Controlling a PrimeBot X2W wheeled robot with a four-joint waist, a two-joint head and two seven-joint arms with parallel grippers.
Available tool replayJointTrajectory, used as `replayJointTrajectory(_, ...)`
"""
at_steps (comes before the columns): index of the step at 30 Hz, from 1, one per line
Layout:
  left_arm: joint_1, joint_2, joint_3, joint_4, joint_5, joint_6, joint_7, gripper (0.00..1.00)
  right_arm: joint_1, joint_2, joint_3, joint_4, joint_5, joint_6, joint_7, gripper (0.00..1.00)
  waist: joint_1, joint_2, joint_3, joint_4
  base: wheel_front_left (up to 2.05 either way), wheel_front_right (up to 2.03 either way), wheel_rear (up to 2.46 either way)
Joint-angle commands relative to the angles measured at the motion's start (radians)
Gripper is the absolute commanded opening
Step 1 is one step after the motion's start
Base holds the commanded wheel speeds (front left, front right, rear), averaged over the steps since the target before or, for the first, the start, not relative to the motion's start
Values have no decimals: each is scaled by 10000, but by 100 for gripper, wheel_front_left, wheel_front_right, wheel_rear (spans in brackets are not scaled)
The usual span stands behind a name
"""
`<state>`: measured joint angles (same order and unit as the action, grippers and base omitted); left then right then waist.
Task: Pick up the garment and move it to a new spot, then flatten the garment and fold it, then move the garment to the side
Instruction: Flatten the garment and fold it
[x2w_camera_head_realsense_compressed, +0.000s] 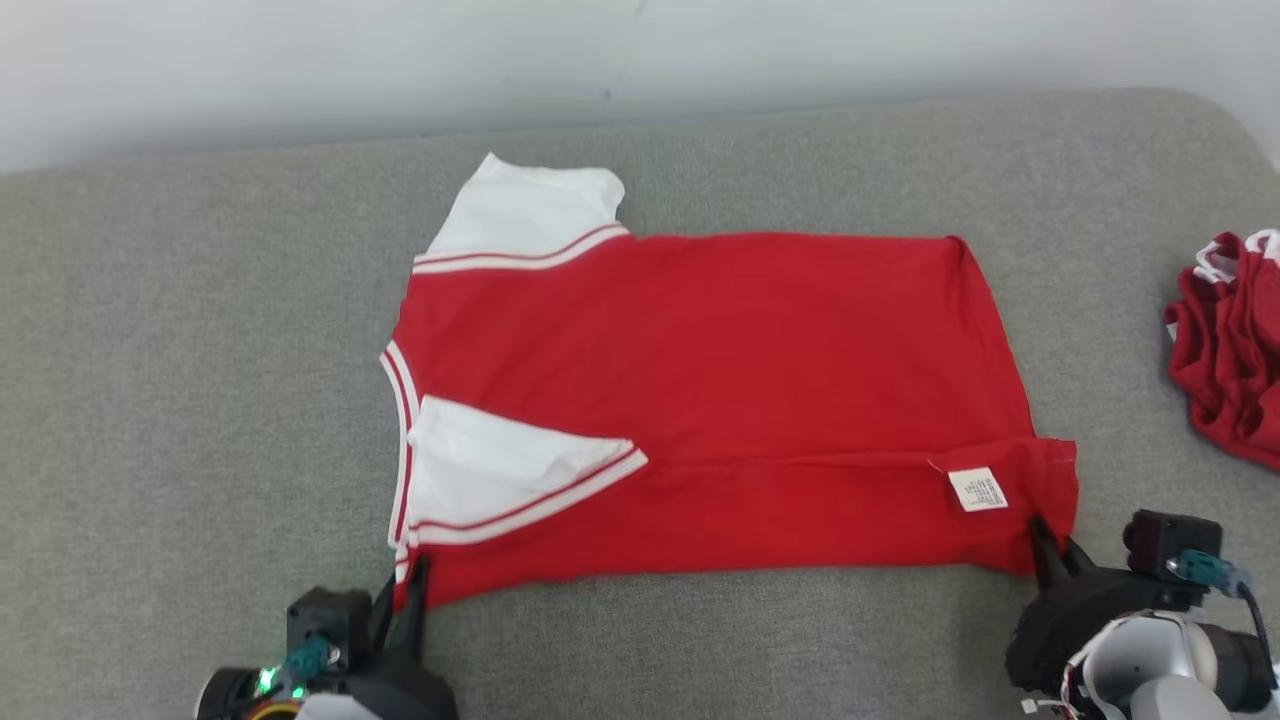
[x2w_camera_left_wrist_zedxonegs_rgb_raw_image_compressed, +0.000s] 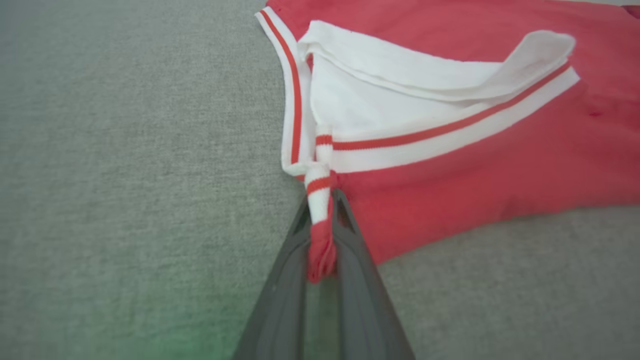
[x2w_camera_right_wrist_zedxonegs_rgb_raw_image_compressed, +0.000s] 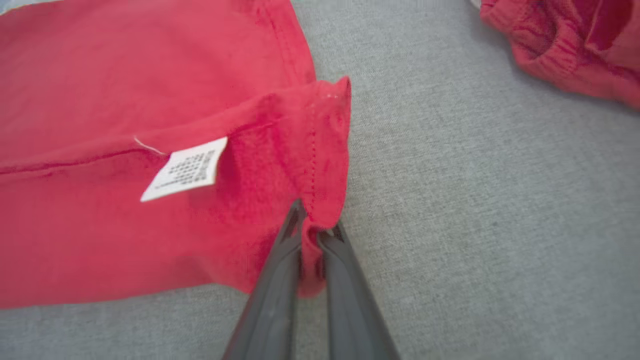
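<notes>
The garment (x2w_camera_head_realsense_compressed: 700, 390) is a red T-shirt with white, red-striped sleeves, lying spread on the grey surface with its near edge folded over. A white care label (x2w_camera_head_realsense_compressed: 977, 490) shows near its right hem. My left gripper (x2w_camera_head_realsense_compressed: 412, 585) is shut on the garment's near-left corner; the left wrist view has the striped trim (x2w_camera_left_wrist_zedxonegs_rgb_raw_image_compressed: 320, 200) pinched between the dark fingers (x2w_camera_left_wrist_zedxonegs_rgb_raw_image_compressed: 280, 295). My right gripper (x2w_camera_head_realsense_compressed: 1045, 540) is shut on the near-right hem corner, and the right wrist view shows red cloth (x2w_camera_right_wrist_zedxonegs_rgb_raw_image_compressed: 312, 250) squeezed between its fingers (x2w_camera_right_wrist_zedxonegs_rgb_raw_image_compressed: 275, 295).
A second crumpled red garment (x2w_camera_head_realsense_compressed: 1230, 350) lies at the right edge of the grey cushion (x2w_camera_head_realsense_compressed: 200, 400), also seen as red fabric (x2w_camera_right_wrist_zedxonegs_rgb_raw_image_compressed: 575, 45) at the top right of the right wrist view. A pale wall (x2w_camera_head_realsense_compressed: 400, 60) runs behind the cushion.
</notes>
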<state>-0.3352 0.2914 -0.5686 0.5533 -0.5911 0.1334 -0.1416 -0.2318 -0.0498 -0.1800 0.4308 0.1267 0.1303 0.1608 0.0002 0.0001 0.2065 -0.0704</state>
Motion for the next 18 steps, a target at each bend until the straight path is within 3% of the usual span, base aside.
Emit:
replayJointTrajectory(1, 560, 150, -86, 54, -32, 86, 69, 0, 227, -11, -125, -187, 105, -1, -43, 0, -2, -1, -283, 10, 0, 0, 0)
replayJointTrajectory(10, 1838, 578, -158, -1339, -105, 495, 168, 0, 1466, -21, -488, -1483, 347, -3, 427, 0, -2, -1, -833, 107, 0, 0, 0)
replayJointTrajectory(18, 2714, 698, -252, -2147, -299, 827, 458, 0, 2220, -21, -557, -1808, 551, -1, 810, 0, -2, -1, -1030, 137, 0, 0, 0)
